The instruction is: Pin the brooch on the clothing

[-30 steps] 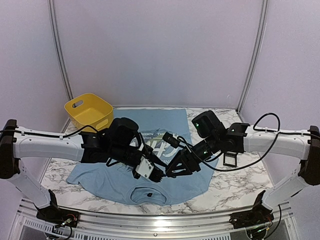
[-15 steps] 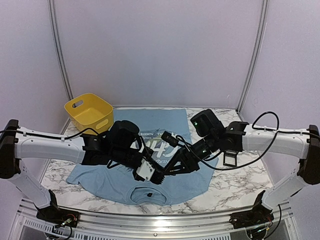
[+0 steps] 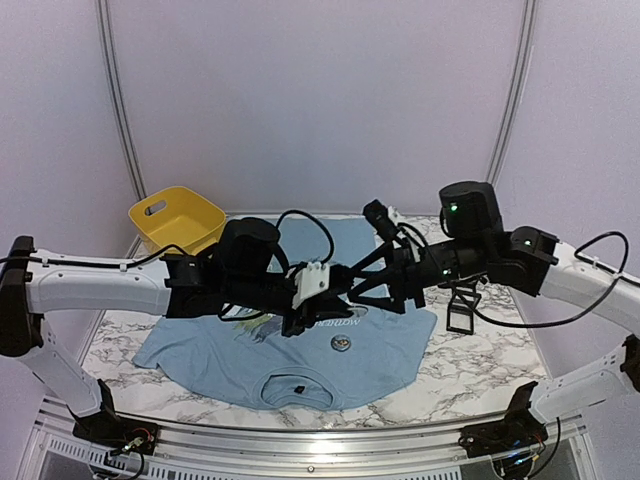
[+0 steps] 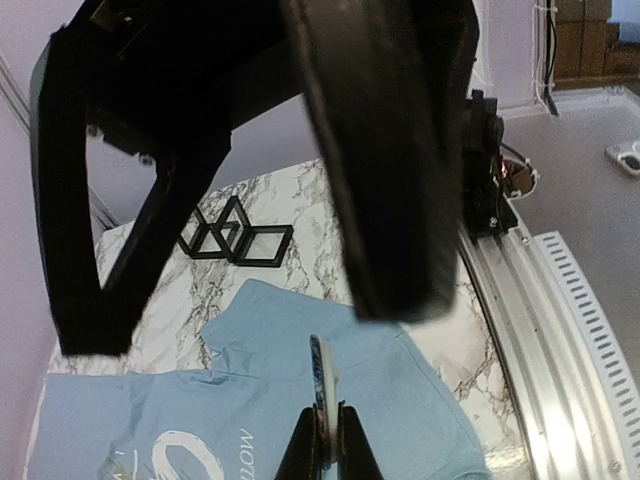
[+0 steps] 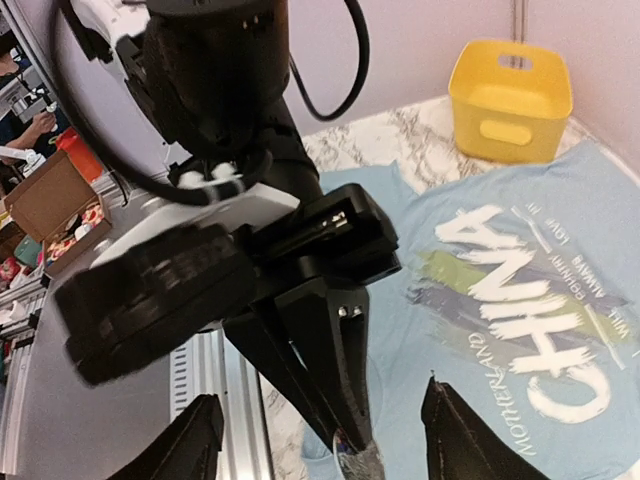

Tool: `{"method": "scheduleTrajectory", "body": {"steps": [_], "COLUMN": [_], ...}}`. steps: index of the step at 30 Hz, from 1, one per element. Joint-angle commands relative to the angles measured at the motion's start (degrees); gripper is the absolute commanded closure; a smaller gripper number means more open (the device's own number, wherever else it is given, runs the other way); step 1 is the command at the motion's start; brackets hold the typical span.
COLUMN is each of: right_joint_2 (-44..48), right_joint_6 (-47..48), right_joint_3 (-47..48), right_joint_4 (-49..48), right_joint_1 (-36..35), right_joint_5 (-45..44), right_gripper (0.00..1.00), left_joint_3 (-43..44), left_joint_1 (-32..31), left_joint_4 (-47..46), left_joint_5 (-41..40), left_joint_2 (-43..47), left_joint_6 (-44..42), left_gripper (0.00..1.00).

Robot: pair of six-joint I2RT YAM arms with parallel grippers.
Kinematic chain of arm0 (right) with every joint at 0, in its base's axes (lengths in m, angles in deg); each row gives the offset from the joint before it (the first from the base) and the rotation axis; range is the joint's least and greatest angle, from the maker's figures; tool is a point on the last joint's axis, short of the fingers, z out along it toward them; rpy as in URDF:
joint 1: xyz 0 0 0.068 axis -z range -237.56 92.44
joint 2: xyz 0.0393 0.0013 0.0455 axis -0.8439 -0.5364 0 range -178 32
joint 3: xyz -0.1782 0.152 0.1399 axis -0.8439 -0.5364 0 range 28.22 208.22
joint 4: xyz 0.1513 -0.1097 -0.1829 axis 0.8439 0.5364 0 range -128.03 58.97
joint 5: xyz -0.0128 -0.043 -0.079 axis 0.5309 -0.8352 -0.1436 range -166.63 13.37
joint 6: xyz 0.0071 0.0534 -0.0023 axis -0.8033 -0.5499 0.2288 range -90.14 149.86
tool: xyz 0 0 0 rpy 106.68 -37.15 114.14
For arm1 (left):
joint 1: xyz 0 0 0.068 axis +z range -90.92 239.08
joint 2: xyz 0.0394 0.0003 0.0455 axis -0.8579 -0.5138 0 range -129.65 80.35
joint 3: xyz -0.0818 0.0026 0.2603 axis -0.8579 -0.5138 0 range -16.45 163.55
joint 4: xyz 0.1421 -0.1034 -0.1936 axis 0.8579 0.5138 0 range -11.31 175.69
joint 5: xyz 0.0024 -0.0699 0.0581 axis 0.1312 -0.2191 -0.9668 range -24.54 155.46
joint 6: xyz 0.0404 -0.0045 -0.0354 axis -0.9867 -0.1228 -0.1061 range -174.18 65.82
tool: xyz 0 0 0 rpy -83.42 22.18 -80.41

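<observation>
Presently the brooch (image 4: 321, 385) sits edge-on between the fingertips of my left gripper (image 4: 324, 450). That gripper is closed tight on it, its two black tips almost meeting under the thin pale disc. Both are raised above the clothing.

My right gripper (image 5: 320, 445) faces them from the other side, fingers spread wide and holding nothing. In the right wrist view, the tapering tips of my left gripper point down between those open fingers.

Below lies the clothing (image 3: 390, 350), a light blue T-shirt spread flat on the marble table (image 3: 480, 370), collar toward my bases. Its white "CHINA" lettering (image 5: 520, 300) and yellow-green streaks face up.

In the overhead view a small round disc (image 3: 341, 343) shows against the shirt, just on the collar side of the smaller text. I cannot tell from there whether it touches the cloth, or whether it is the same piece I hold.

A yellow basket (image 3: 177, 222) stands near the shirt's far left corner. A black wire stand (image 3: 461, 308) stands on the marble just beside the right sleeve.
</observation>
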Motion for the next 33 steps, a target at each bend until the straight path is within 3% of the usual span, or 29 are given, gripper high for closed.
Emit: {"method": "scheduleTrajectory", "body": {"steps": [1,7,17,22,27,33], "right_joint_2": [3.4,5.9,9.9,8.5,5.8,5.1], "right_joint_6": [-4.3,-2.6,-0.7,-1.0,-1.0,-0.9], "right_joint_3": [-4.6,-10.5,-21.2,-21.3,-20.0,-19.9], "right_joint_4": [-7.6,-15.3,-32.8,-33.6,-31.9,-29.7], "right_joint_1": [3.1,3.2,2.0,1.8,1.7,1.7], "right_joint_5": [-3.0,7.3,10.4,8.0,8.0,6.8], "right_gripper": [0.41,0.43,0.45,0.51,0.69,0.8], "left_joint_3": [1.4,-2.6,-3.8,-3.5,-3.2,-3.8], "left_joint_1": [0.9,3.6,3.9,4.0,4.0,4.0], "left_joint_4": [2.0,-2.4,-3.7,-3.7,-3.7,-3.6], "left_joint_5": [3.7,10.7,11.7,11.4,11.7,11.7], "left_joint_2": [0.6,3.7,5.9,5.9,6.0,6.7], "left_joint_6": [21.5,36.3,36.4,35.5,35.2,34.8], "left_gripper": [1.0,1.0,1.0,1.0,1.0,1.0]}}
